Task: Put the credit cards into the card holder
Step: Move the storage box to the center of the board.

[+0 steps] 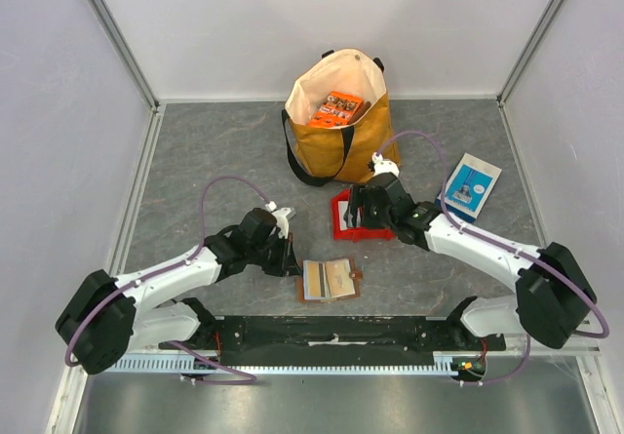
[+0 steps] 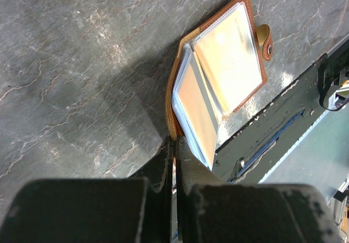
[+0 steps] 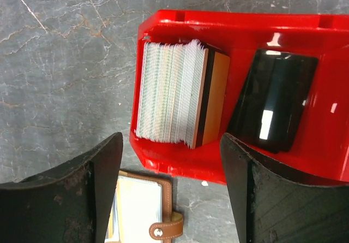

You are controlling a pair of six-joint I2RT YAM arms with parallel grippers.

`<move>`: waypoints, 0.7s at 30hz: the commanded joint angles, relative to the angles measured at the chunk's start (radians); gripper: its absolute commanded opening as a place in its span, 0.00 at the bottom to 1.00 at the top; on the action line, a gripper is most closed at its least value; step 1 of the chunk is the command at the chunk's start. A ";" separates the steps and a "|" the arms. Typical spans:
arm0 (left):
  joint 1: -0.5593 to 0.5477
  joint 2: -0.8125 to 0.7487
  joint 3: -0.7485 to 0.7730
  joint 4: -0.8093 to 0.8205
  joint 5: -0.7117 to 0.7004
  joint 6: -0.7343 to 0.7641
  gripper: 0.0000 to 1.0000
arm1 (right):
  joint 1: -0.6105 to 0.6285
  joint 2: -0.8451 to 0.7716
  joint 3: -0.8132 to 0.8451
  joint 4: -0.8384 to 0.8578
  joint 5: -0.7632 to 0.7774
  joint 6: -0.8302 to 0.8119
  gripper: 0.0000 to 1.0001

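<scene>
Grey stone-look counter (image 1: 195, 161), nothing odd. At the back: mustard tote bag (image 1: 341, 151), upright, orange packets (image 1: 336, 109) inside (not part of the job).

Mid-counter, right of centre: red bin (image 1: 343, 230). Well to its right: blue-and-white box (image 1: 474, 186), flat, untouched.

Right tool (image 3: 171, 150): spread wide, empty, hanging directly over the bin, one finger either side of the stack. No contact with anything, as far as visible.

Left tool (image 2: 175, 144): pinched fully closed at the near-left edge of the card holder (image 1: 330, 280), by the look of it clamped on the cover or a sleeve edge and pinning it to the counter.

Card holder: near the front edge of the counter, between the two arms, lying open, clear sleeves fanned up, snap tab (image 2: 264, 38) hanging off the right side. Some glare on the sleeves, but cards can be seen in them on both pages.

Credit cards (image 3: 169, 98): thick stack, standing on edge in the left half of the bin, pale ones packed tight, a tan one at the right end. Beside the stack: dark glossy flat piece (image 3: 272, 104) (card or not, cannot tell).

Progress, as a judgement: early. Holder opened and held ready, some cards already in sleeves. Remaining: pick a single card off the stack, carry to the holder, slide into a sleeve, repeat. Likely snag: separating one card from a tight pack.
</scene>
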 commanded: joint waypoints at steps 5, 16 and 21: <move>-0.001 0.015 0.044 0.008 0.033 0.049 0.02 | -0.041 0.112 0.045 0.115 -0.085 -0.014 0.80; -0.001 0.003 0.039 -0.003 0.025 0.050 0.02 | -0.111 0.047 -0.061 0.142 -0.180 -0.146 0.80; -0.003 0.000 0.035 -0.004 0.027 0.052 0.02 | -0.122 -0.029 -0.113 0.106 -0.219 -0.249 0.80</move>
